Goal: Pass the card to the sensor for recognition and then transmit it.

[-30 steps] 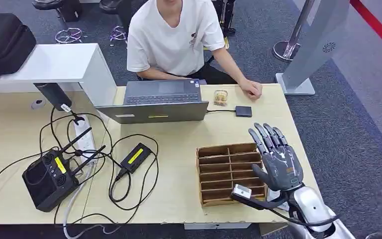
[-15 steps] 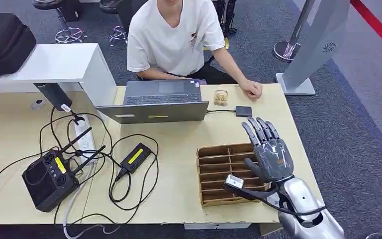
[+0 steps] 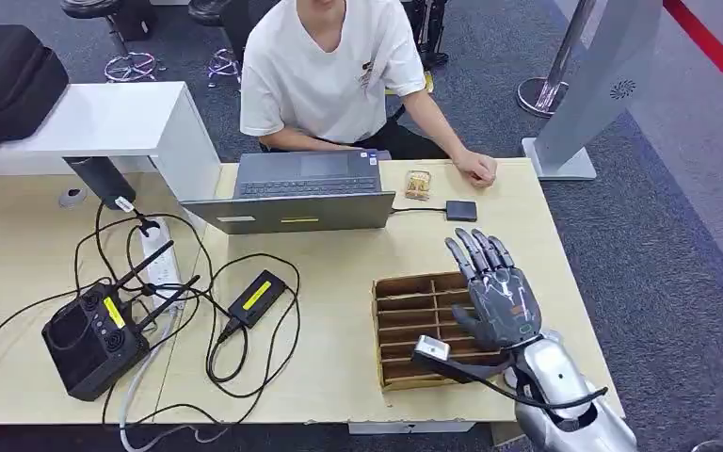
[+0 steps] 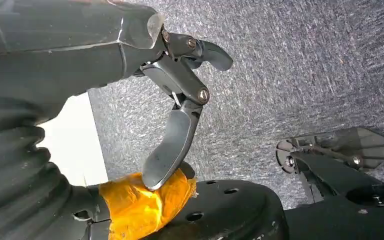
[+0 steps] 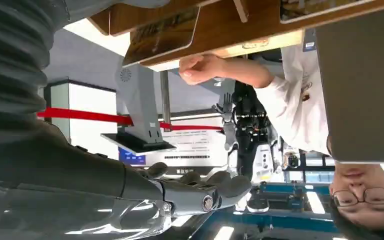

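A small patterned card lies flat on the table beside the person's hand. Just nearer me sits a small black sensor pad, cabled to the laptop. My right hand hovers over the right side of a slotted wooden box, fingers spread and pointing toward the sensor, holding nothing. In the right wrist view the same right hand shows straight fingers. My left hand hangs above the carpet with nothing in it.
A person sits behind the laptop. A black controller, a power strip, an adapter and loose cables cover the table's left half. A grey stand is on the floor at right.
My right hand has slid left and slightly forward, from the box's right edge to over its right columns. Card, sensor and person have not moved.
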Controlling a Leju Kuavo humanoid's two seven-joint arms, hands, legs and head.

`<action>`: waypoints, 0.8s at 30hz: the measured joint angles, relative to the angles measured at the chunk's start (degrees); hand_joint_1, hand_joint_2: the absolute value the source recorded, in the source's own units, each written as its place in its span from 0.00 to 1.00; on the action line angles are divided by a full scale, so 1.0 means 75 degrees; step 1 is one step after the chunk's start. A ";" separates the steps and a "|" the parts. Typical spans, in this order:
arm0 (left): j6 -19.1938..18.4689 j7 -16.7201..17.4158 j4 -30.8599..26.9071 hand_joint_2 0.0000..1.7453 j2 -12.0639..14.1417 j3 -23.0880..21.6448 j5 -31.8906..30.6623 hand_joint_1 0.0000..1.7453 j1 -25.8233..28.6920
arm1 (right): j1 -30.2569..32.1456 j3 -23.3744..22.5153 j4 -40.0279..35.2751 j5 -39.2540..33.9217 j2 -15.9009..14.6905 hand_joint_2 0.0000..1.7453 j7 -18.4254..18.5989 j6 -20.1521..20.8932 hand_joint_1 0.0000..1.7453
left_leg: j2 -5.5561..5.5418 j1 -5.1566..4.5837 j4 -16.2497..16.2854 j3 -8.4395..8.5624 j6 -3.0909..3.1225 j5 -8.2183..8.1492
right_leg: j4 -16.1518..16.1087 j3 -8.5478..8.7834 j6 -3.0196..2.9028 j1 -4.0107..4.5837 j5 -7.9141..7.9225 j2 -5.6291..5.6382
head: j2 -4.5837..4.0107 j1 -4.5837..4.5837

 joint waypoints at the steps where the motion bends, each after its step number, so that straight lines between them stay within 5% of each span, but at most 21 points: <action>1: 0.0000 0.0000 0.0000 1.00 0.0000 0.0000 0.0000 0.00 0.0000 | 0.0000 0.0012 0.0035 0.0000 0.0017 1.00 0.0000 0.0000 0.00 | 0.0000 0.0000 0.0000 0.0000 0.0000 0.0000 | 0.0000 0.0000 0.0000 0.0000 0.0000 0.0000 | 0.0000 0.0000; 24: -0.0003 0.0000 0.0000 1.00 0.0000 -0.0006 0.0003 0.00 0.0001 | -0.0034 0.0076 0.0323 0.0026 0.0052 1.00 0.0117 -0.0274 0.00 | 0.0000 0.0000 0.0000 0.0000 0.0000 0.0000 | 0.0000 0.0000 0.0000 0.0000 0.0000 0.0000 | 0.0000 0.0000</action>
